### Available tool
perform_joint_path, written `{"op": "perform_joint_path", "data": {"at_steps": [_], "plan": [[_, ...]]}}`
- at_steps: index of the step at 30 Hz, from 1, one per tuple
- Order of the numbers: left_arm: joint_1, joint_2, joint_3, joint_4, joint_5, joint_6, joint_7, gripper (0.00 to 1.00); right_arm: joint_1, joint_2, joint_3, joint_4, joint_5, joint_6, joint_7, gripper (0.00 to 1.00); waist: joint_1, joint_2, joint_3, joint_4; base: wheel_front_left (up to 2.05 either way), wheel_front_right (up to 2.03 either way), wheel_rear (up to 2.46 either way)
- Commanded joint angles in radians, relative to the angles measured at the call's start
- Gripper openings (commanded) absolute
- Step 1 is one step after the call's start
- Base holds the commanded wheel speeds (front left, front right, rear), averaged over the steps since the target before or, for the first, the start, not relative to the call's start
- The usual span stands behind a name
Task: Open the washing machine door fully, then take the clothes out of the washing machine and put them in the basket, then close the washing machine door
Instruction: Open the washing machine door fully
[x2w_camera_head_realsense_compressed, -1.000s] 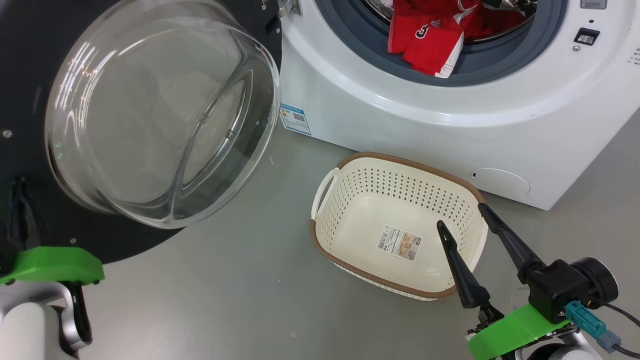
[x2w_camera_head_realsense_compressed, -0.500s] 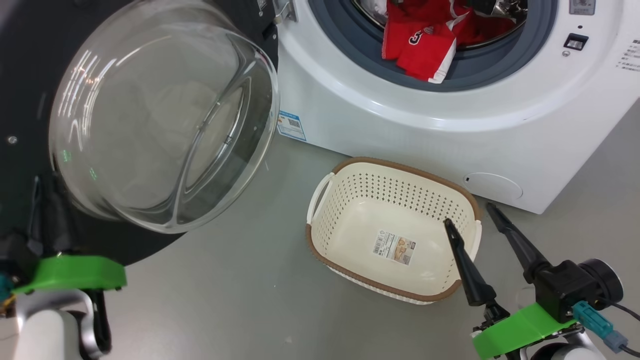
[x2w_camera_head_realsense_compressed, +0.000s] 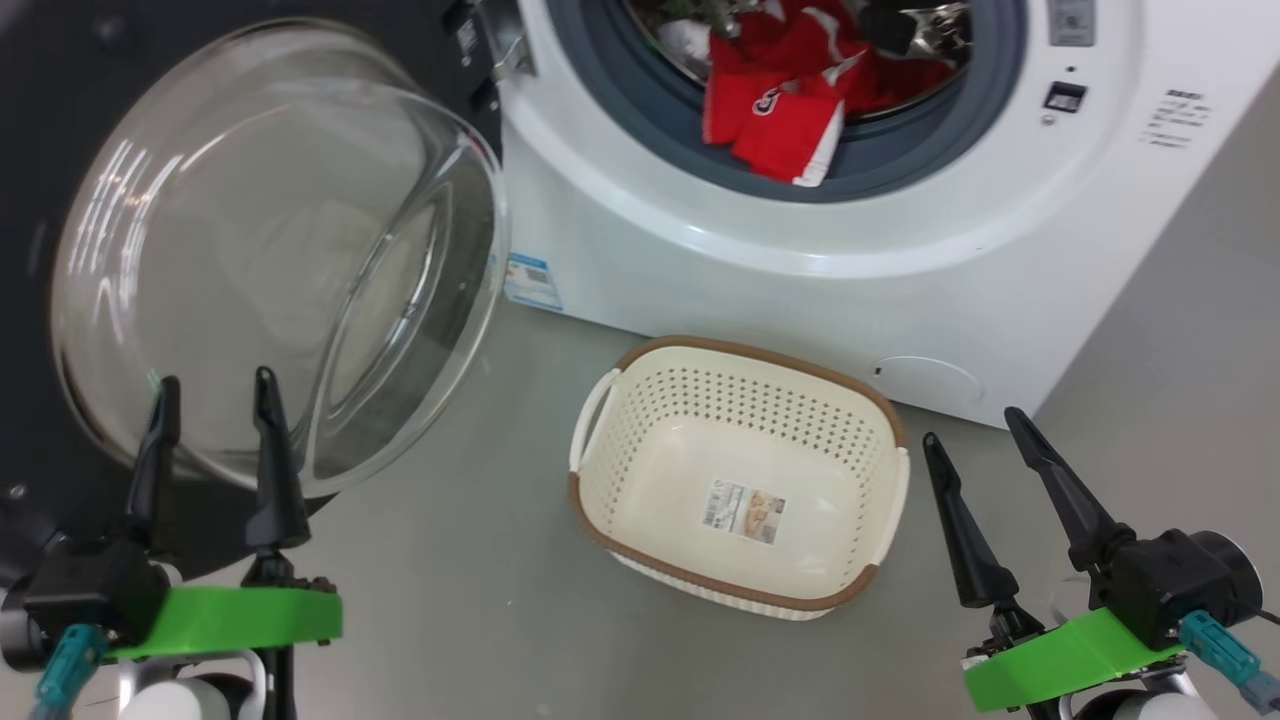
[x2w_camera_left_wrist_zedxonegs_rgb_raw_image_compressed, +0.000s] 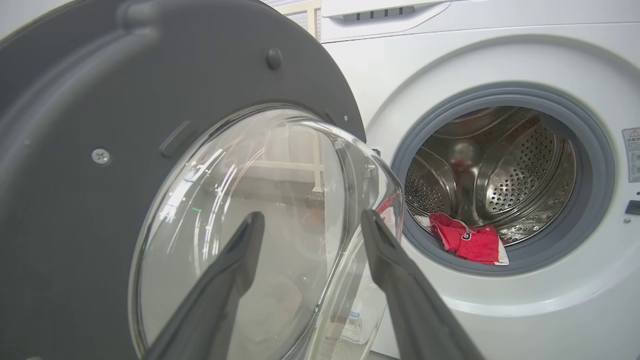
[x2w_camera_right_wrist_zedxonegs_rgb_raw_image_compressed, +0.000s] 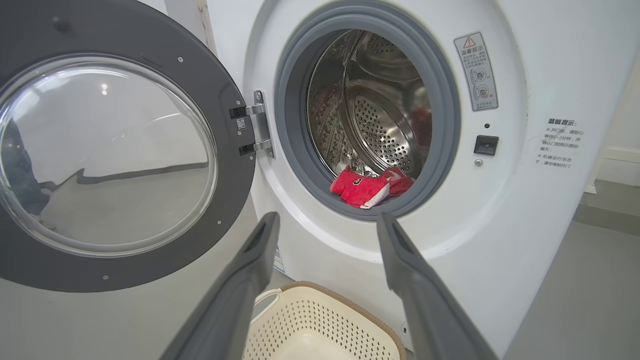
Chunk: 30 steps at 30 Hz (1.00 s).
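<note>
- Left end effector (x2w_camera_head_realsense_compressed: 213, 382): released, fingers spread, nothing between them.
- Door (x2w_camera_head_realsense_compressed: 60, 90): swung wide on its hinge (x2w_camera_right_wrist_zedxonegs_rgb_raw_image_compressed: 256, 127), straight ahead of my left end effector. Its clear bowl (x2w_camera_head_realsense_compressed: 270, 260) bulges toward the fingers. I cannot tell whether the tips touch the glass.
- Right end effector (x2w_camera_head_realsense_compressed: 971, 427): released, fingers apart, holding nothing, well above the floor (x2w_camera_head_realsense_compressed: 470, 570).
- Basket (x2w_camera_head_realsense_compressed: 740, 410): upright on the floor, just left of my right end effector and well right of my left one. The sticker (x2w_camera_head_realsense_compressed: 743, 510) on its bottom shows.
- Washer (x2w_camera_head_realsense_compressed: 760, 270): beyond the basket, ahead of my right end effector, with its mouth uncovered.
- Clothes (x2w_camera_head_realsense_compressed: 780, 110): red with white trim, heaped at the lower front of the drum (x2w_camera_left_wrist_zedxonegs_rgb_raw_image_compressed: 500, 170), one fold spilling onto the grey ring (x2w_camera_head_realsense_compressed: 900, 150). They lie ahead of and above my right end effector, well apart from both.
- Label (x2w_camera_head_realsense_compressed: 527, 282): blue, on the washer's lower corner, ahead and to the right of my left end effector.
- Cap (x2w_camera_head_realsense_compressed: 925, 382): round, low on the washer front, just ahead of my right end effector.
</note>
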Motion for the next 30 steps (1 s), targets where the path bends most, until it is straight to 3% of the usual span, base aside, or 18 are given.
{"op": "perform_joint_path", "data": {"at_steps": [1,22,30], "plan": [[0.005,0.019,0.019,-0.053,-0.008,-0.004,-0.005,1.00,-0.031,0.001,0.017,-0.013,0.009,0.006,-0.021,1.00,0.0000,0.0000,-0.024,-0.040,0.00,0.00,0.00],[0.098,0.024,-0.124,-0.140,-0.002,-0.069,0.044,1.00,-0.023,0.001,-0.030,0.064,0.057,0.006,-0.115,1.00,0.0000,0.0000,-0.075,-0.317,0.00,0.00,0.00],[0.134,0.030,-0.121,-0.141,0.002,-0.048,0.041,1.00,-0.004,0.001,-0.056,0.039,0.025,0.006,-0.120,1.00,0.0000,0.0000,-0.101,-0.400,0.00,0.00,0.00]]}}
